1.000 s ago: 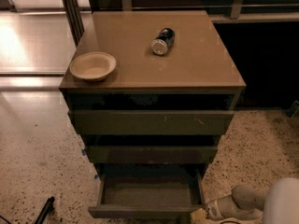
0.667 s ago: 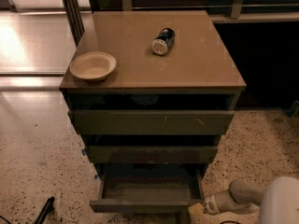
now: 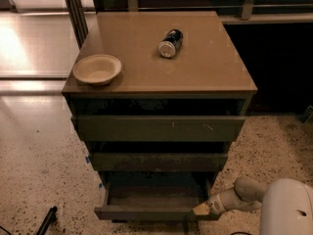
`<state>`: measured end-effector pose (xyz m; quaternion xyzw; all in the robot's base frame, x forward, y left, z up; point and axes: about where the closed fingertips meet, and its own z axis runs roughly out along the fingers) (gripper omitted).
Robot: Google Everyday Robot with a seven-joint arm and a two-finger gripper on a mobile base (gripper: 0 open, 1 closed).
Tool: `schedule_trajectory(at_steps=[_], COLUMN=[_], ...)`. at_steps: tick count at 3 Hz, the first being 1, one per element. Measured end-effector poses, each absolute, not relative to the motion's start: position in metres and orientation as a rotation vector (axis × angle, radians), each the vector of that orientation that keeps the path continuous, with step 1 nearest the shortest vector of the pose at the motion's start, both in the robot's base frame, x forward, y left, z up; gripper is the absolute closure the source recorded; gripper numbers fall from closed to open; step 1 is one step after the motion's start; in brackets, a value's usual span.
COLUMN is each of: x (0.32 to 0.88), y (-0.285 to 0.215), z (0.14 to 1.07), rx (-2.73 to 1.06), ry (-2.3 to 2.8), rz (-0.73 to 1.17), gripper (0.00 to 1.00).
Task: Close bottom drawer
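The bottom drawer (image 3: 146, 212) is the lowest of three in the brown cabinet (image 3: 161, 72). It stands pulled out, its dark olive-brown front facing me and its shallow grey floor (image 3: 154, 194) showing. My gripper (image 3: 199, 210) comes in low from the right on a white arm (image 3: 244, 195). Its tip sits at the right end of the drawer's front, touching or nearly touching it.
A cream bowl (image 3: 98, 69) sits on the cabinet top at the left, and a dark can (image 3: 170, 43) lies on its side near the middle. The middle drawer (image 3: 159, 161) and top drawer (image 3: 159, 128) stand slightly out. A dark object (image 3: 47, 219) lies on the speckled floor at lower left.
The drawer front has moved back toward the cabinet, so less of its floor shows. My gripper has moved up and left along with it.
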<state>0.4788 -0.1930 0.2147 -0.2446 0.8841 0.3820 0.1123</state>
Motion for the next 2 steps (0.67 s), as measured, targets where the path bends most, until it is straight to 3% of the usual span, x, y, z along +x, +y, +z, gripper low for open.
schedule_trajectory(at_steps=[2], x=[0.4907], y=[-0.1863], z=[0.2190], rx=[-0.779], ry=[2.577], rz=[1.114], gripper=[1.00])
